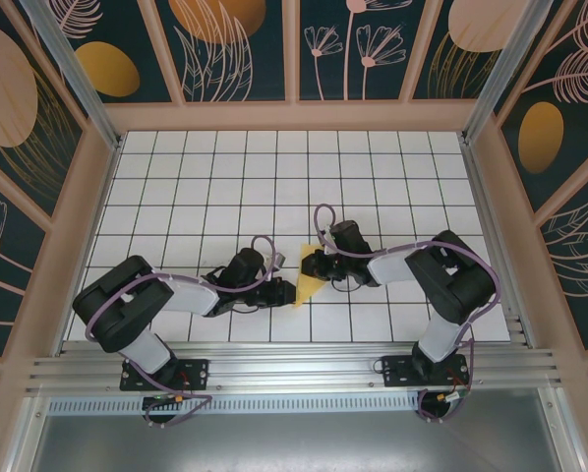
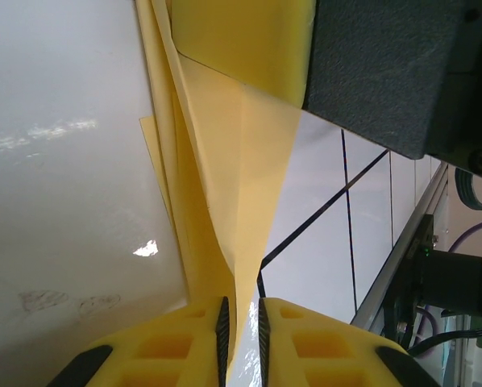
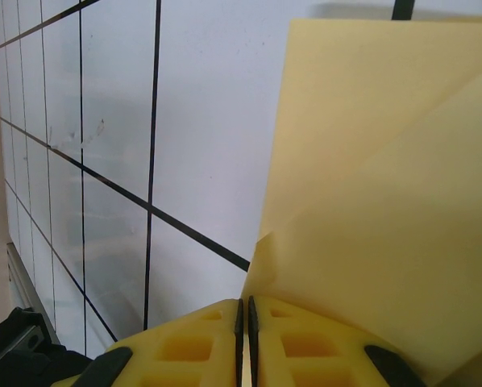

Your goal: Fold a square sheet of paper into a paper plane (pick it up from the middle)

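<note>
**Left hand** (image 2: 241, 318), nearest the lens in the left wrist view. The yellow jaws are drawn nearly together around a narrow tail of the paper (image 2: 225, 177), not yet clamping it. The paper rises from them in several overlapping, creased layers.

**Right hand** (image 3: 243, 310), right wrist view. The jaws are nearly shut at a low corner of the paper (image 3: 386, 201). They appear to grip that edge, but the jaws hide how deep the bite goes.

**Top view.** The paper (image 1: 305, 282) is a narrow yellow wedge between the left hand (image 1: 277, 285) and the right hand (image 1: 311, 264). It sits over the near middle of the table (image 1: 225, 167). Whether its lower tip touches the tiles cannot be told.

**Hazards, as judged from this state.**
- **Tearing:** once the left jaws close, both hands hold one thin sheet at points close together, so any pull apart loads the short span between them and may tear it.
- **Buckling:** a push together would probably bend the sheet away from its crease.
- **Crooked fold:** the layers fan out unevenly in the left wrist view, so pressing them flat as they lie could fix a crooked fold.
- **Slipping:** the right grip looks shallow and set at a corner, so a twist could slip the paper free.
- **Loss of control on release:** if the right hand lets go, the folds may spring open.
- **Collision:** the hands work just beside each other, so a careless reach risks a knock.
</note>
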Available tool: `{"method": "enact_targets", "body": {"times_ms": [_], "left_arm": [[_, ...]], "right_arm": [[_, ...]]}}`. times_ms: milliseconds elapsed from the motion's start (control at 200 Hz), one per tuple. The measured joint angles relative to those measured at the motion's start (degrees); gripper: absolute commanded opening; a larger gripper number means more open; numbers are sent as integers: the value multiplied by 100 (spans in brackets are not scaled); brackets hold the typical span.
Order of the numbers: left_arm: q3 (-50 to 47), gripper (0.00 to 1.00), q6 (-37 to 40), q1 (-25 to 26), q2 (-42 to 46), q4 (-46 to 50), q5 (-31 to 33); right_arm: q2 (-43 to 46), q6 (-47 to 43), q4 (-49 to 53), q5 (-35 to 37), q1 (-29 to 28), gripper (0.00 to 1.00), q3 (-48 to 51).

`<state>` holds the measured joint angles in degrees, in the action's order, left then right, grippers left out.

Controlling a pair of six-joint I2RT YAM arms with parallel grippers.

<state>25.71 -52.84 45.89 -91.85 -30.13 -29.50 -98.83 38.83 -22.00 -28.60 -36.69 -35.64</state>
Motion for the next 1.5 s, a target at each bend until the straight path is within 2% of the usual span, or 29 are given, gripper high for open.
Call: {"method": "enact_targets", "body": {"times_ms": [355,505,801,1056,1191,1281,1496], "left_arm": [[0,20,-26,11,-129,-28,-109],[0,9,-59,57,-264,-116,-179],[-33,4,-81,114,-334,-223,-153],[39,13,72,192,-420,-205,-153],[31,22,92,251,-326,-216,-127],[11,34,66,330,-216,-197,-33],[-66,30,-42,533,632,577,195]], "right_arm": [[0,2,-42,4,0,14,24],[4,2,-116,7,0,14,61],[4,4,-181,17,-2,14,94],[4,0,-396,66,-15,13,205],[4,-70,-490,85,-15,12,264],[4,-129,-553,90,-17,12,295],[11,-273,-669,122,-42,12,356]]}}
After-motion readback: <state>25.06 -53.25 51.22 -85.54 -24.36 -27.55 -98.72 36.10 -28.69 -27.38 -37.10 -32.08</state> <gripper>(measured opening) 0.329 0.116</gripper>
